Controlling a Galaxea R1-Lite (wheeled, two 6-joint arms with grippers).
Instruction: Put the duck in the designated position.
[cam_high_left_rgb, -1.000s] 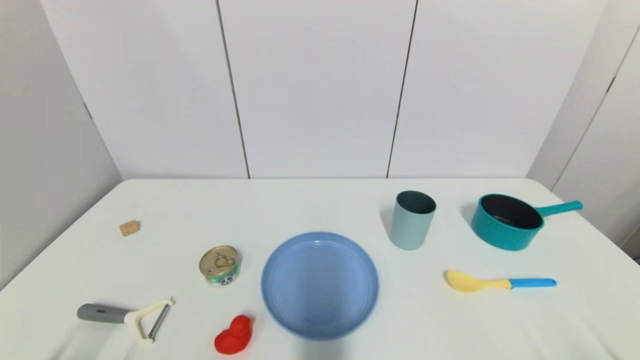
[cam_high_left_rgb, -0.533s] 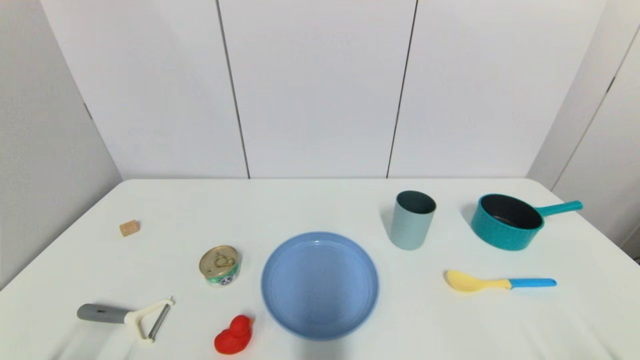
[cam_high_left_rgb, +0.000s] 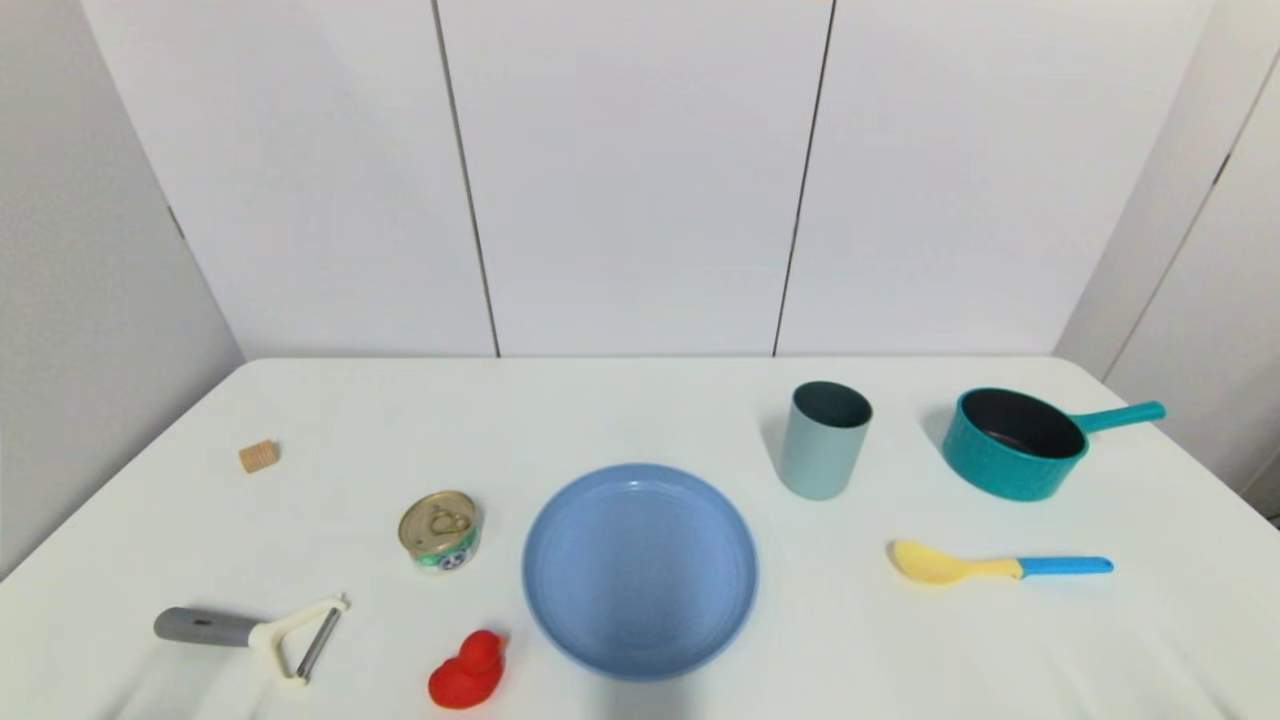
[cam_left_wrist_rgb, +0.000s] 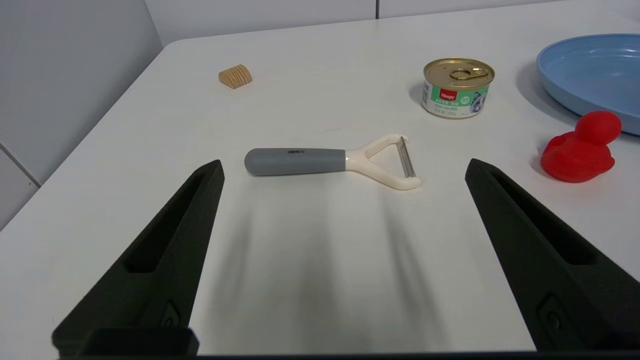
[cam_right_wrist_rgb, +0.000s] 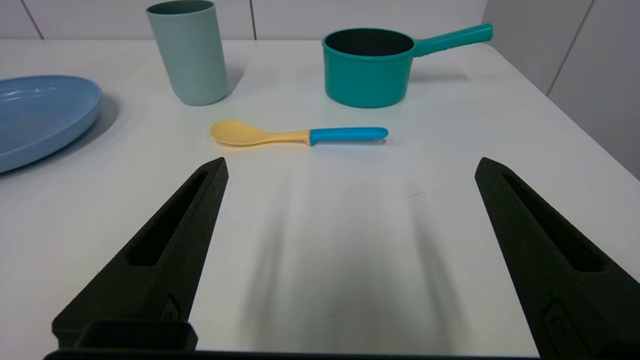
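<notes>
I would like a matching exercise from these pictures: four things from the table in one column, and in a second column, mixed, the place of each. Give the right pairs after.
Things
1. duck
2. cork
3. spoon
4. cup

Places
A. between the plate and the pot, toward the far side
B. near edge, between the peeler and the plate
C. alone, far on the robot's left
D. on the robot's right, nearer than the pot

Pairs: 1-B, 2-C, 3-D, 4-A
</notes>
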